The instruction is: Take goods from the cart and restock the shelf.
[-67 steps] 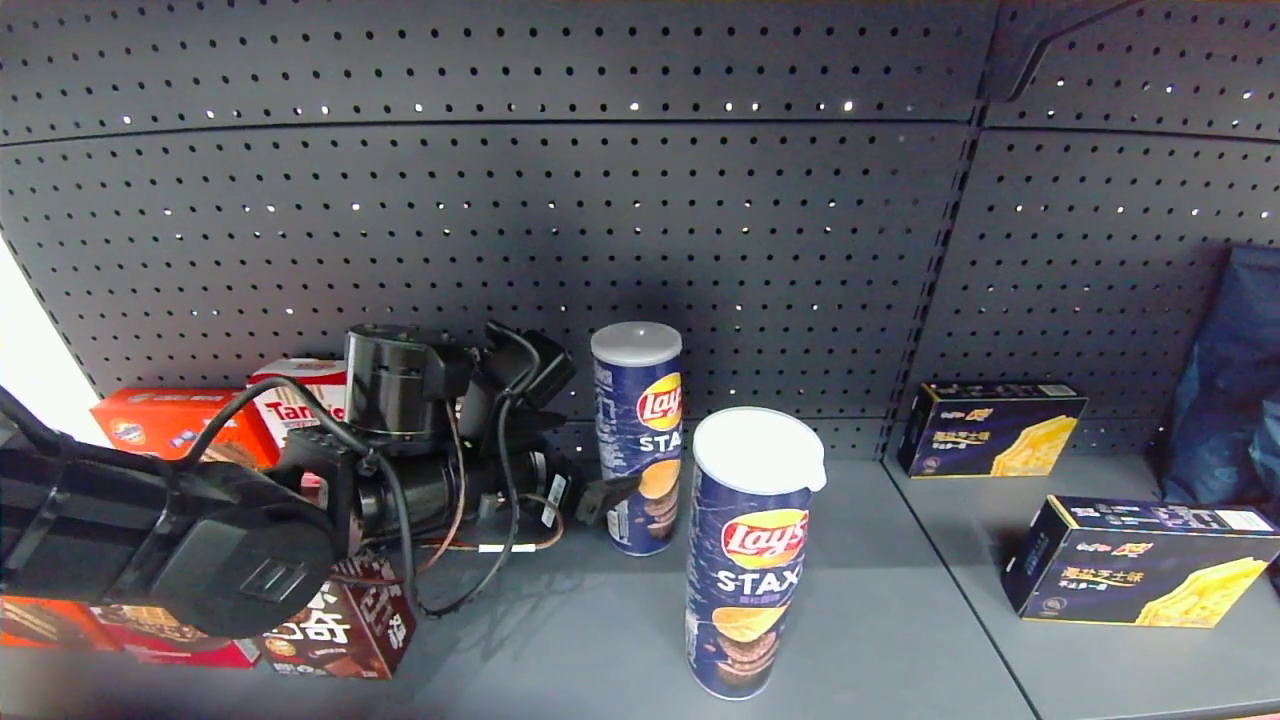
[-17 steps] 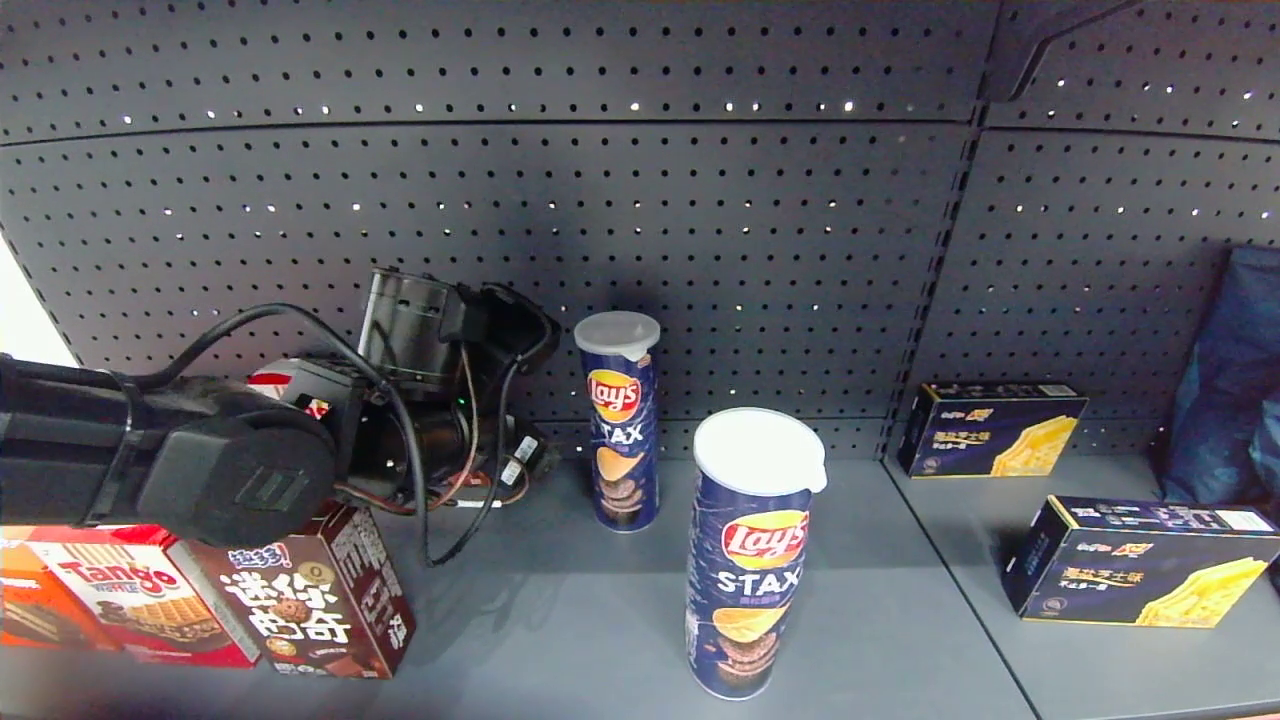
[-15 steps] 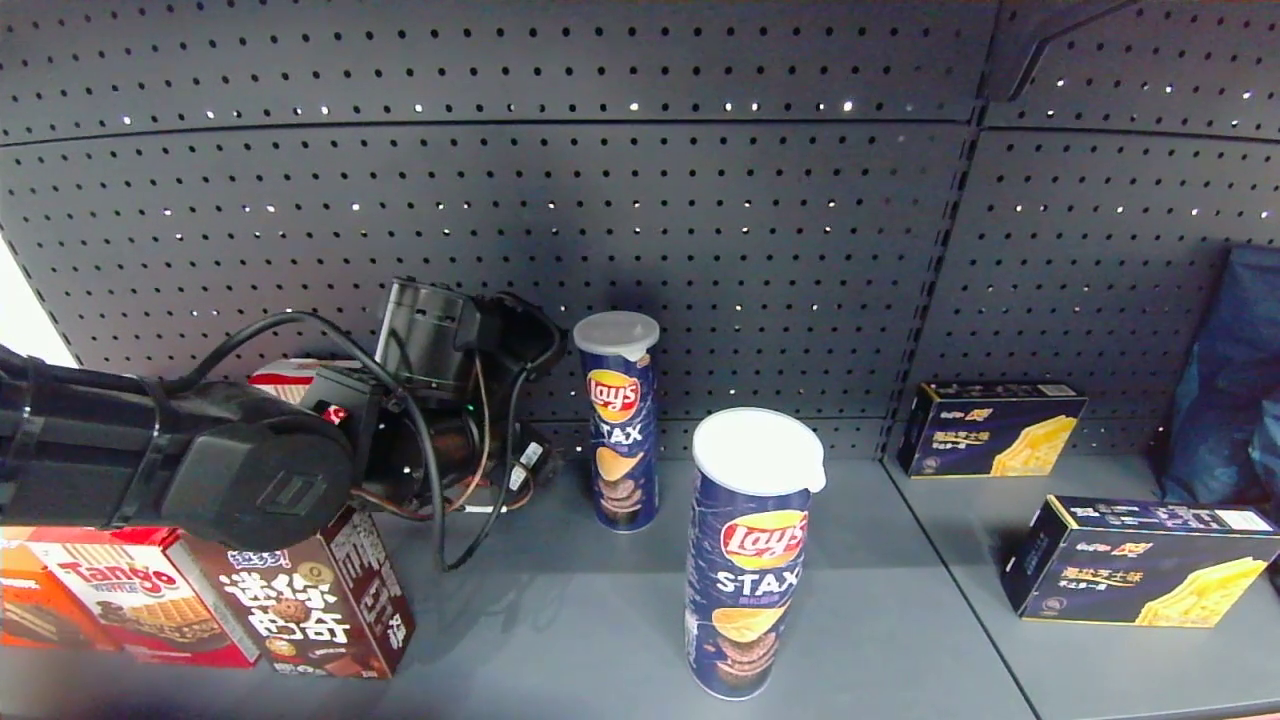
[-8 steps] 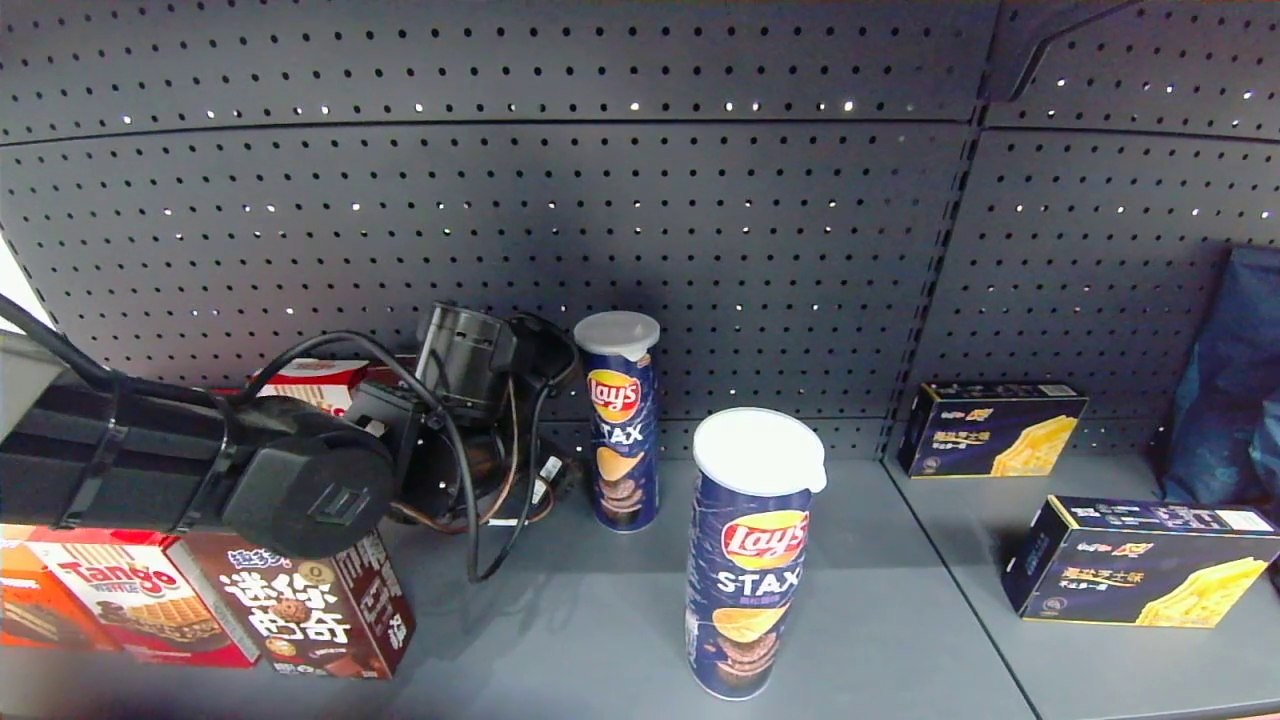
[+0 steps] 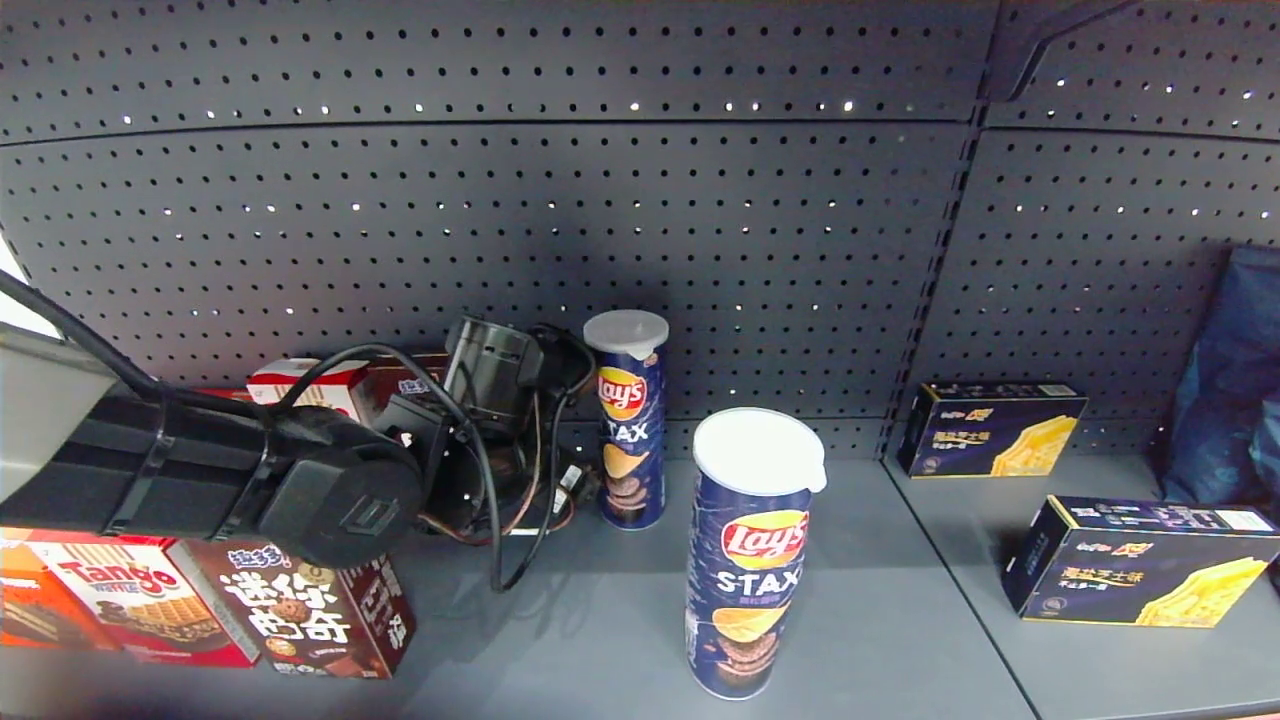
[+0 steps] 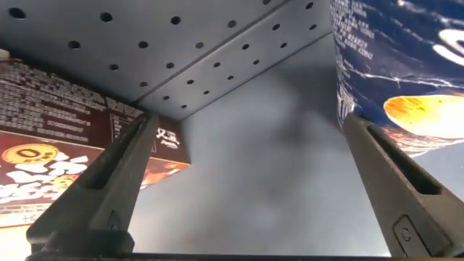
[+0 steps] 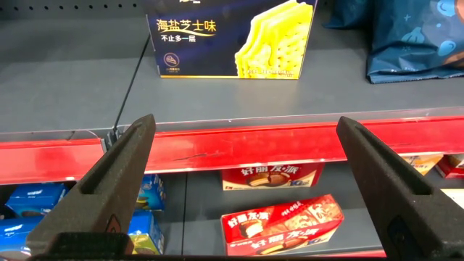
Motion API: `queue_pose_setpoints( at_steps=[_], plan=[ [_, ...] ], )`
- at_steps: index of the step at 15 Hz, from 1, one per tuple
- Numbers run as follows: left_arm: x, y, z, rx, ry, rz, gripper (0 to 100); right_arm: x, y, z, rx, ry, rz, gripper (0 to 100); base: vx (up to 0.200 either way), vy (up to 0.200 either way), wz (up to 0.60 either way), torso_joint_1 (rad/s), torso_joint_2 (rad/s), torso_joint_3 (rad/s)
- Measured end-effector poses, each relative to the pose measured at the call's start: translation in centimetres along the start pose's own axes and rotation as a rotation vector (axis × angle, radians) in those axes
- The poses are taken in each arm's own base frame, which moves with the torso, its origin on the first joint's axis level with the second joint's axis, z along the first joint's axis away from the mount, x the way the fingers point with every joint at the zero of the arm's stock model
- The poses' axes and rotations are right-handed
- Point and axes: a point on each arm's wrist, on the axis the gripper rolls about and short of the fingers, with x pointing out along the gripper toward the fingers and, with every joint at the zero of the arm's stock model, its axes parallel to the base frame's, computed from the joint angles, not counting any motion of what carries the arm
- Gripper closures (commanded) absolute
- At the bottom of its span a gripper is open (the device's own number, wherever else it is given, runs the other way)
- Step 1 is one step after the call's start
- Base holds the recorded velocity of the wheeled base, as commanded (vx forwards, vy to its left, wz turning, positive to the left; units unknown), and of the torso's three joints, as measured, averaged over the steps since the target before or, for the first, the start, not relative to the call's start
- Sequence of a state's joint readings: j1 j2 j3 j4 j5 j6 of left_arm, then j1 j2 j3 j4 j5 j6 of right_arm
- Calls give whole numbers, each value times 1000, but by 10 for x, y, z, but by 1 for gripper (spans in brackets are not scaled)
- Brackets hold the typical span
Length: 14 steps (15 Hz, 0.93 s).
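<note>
Two navy chip cans stand on the grey shelf: the rear can near the pegboard and the front can closer to me. My left arm comes in from the left, its wrist just left of the rear can. My left gripper is open and low over the shelf with nothing between its fingers. The rear can is right by one fingertip, and a brown biscuit box lies beyond the other. My right gripper is open and empty, facing the shelf's red front rail.
Brown and red biscuit boxes line the shelf's front left, under the left arm. Two navy cracker boxes and a blue bag fill the right bay. Bare shelf lies between the cans and the divider. Red boxes sit on a lower shelf.
My left arm has moved right along the shelf toward the rear can. That can has shifted slightly to the right. The front can and the boxes have stayed put.
</note>
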<state>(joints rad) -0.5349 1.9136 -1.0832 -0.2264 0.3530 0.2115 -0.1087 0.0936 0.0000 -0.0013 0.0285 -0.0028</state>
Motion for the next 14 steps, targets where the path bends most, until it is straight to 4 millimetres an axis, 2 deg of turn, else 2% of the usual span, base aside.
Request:
queue_pose_setpoints(
  at_steps=[14],
  plan=[
    [5, -23, 9, 9, -22, -41, 0, 0, 0, 0, 0, 0, 0, 0, 0, 0, 0, 0, 0, 0]
  ],
)
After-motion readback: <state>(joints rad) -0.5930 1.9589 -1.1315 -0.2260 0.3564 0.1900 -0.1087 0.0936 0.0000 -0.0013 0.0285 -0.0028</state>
